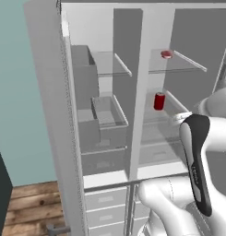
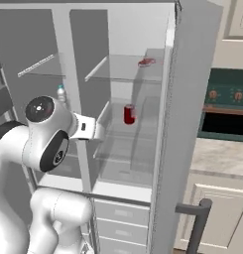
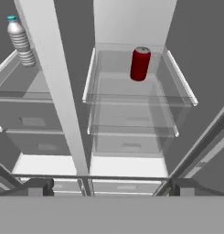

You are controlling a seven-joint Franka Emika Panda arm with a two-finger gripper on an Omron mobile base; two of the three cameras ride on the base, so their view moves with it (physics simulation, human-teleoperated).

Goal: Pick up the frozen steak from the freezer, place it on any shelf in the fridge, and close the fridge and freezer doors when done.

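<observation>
Steak (image 1: 166, 54) sitting on the upper fridge shelf (image 1: 181, 69); jaws standing wide apart, holding nothing. Still needing both doors shut. Already backed out clear of the red can (image 3: 140, 63) and centre divider (image 3: 56, 87).

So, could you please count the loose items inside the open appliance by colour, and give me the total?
Red: 2, the steak on the upper glass shelf and the can on the shelf below it
Clear: 1, the bottle in the other section
Total: 3
</observation>
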